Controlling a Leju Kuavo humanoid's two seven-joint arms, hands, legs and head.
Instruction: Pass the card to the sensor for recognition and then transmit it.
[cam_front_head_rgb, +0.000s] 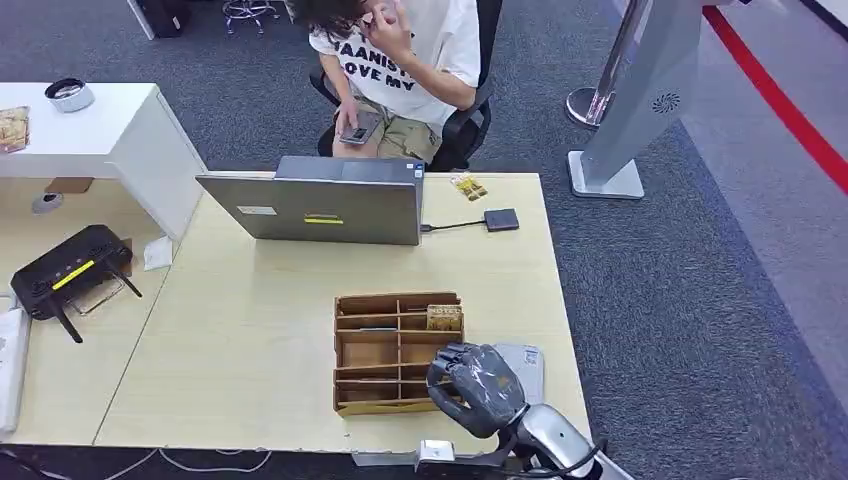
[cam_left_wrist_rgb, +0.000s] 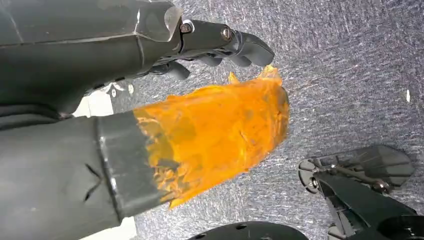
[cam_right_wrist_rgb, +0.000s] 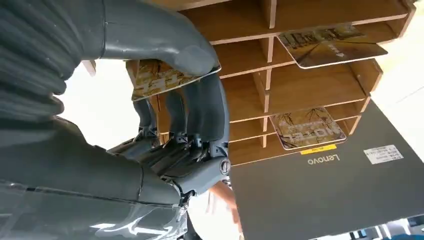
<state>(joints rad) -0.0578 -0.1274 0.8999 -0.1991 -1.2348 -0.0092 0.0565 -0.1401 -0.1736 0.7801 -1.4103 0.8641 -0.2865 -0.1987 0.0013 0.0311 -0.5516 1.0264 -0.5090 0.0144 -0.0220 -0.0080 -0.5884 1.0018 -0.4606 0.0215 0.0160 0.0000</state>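
Observation:
My right hand (cam_front_head_rgb: 475, 385) is at the near right corner of the wooden card rack (cam_front_head_rgb: 385, 350). In the right wrist view this hand (cam_right_wrist_rgb: 125, 165) pinches a gold-patterned card (cam_right_wrist_rgb: 160, 77) between thumb and fingers, just outside the rack's slots (cam_right_wrist_rgb: 300, 85). A grey flat sensor pad (cam_front_head_rgb: 525, 362) lies on the table right of the rack, partly hidden by the hand. My left hand (cam_left_wrist_rgb: 90, 55) hangs over the carpet holding nothing, its thumb (cam_left_wrist_rgb: 220, 130) wrapped in orange tape and held apart from the fingers.
Two more cards (cam_right_wrist_rgb: 330, 45) (cam_right_wrist_rgb: 306, 128) lie in rack slots; one card (cam_front_head_rgb: 444, 317) shows at the rack's far right. A grey laptop (cam_front_head_rgb: 330, 205) stands behind the rack, with a seated person (cam_front_head_rgb: 400, 60) beyond. A black router (cam_front_head_rgb: 70, 270) sits far left.

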